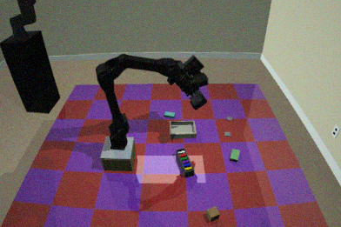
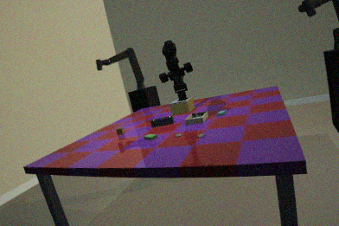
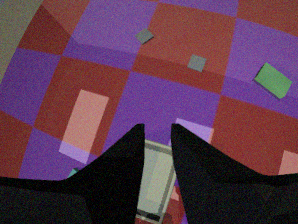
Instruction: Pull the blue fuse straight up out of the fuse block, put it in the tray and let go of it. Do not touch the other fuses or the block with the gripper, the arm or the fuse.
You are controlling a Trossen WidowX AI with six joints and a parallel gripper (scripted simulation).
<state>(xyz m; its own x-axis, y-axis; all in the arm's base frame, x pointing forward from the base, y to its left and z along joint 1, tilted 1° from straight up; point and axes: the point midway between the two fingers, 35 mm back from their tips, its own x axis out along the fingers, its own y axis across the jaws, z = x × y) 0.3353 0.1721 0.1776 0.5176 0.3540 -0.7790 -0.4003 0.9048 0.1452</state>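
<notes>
Gripper parted and aloft, blue fuse seated in its block below

The black two-finger gripper (image 1: 198, 99) (image 2: 175, 73) (image 3: 158, 126) hangs high over the chequered red-and-purple surface (image 1: 74, 189) (image 2: 268, 145) (image 3: 175, 95). Its fingers stand a narrow way apart with nothing between them. The small blue fuse (image 1: 187, 165) appears to sit in the dark, narrow fuse block (image 1: 190, 173) (image 2: 162, 123), though the top view is grainy and the slots are tiny, so I would not swear to its exact fit.

The block keeps the coloured fuses in one close row, with a yellow fuse (image 1: 188, 169) just beside the blue one at the end. That crowding is likely why the task asks for a straight pull: tilting or a sideways drift could brush a neighbour. The slim finger gap probably serves the same end, leaving little spread to foul the row, though it may need a touch more width to straddle the fuse. The shallow pale-grey tray (image 1: 183, 136) (image 2: 195, 121) (image 3: 170, 180) stands apart from the block, near enough for a short carry once the fuse is clear.

From the gripper, the fuse lies well below and off to the robot's right, beyond the tray. The wrist view does not show it; the right-hand part of the gripper probably hides that area. The next move calls for shifting over the fuse at height, lining the fingers up with it, then descending vertically.
</notes>
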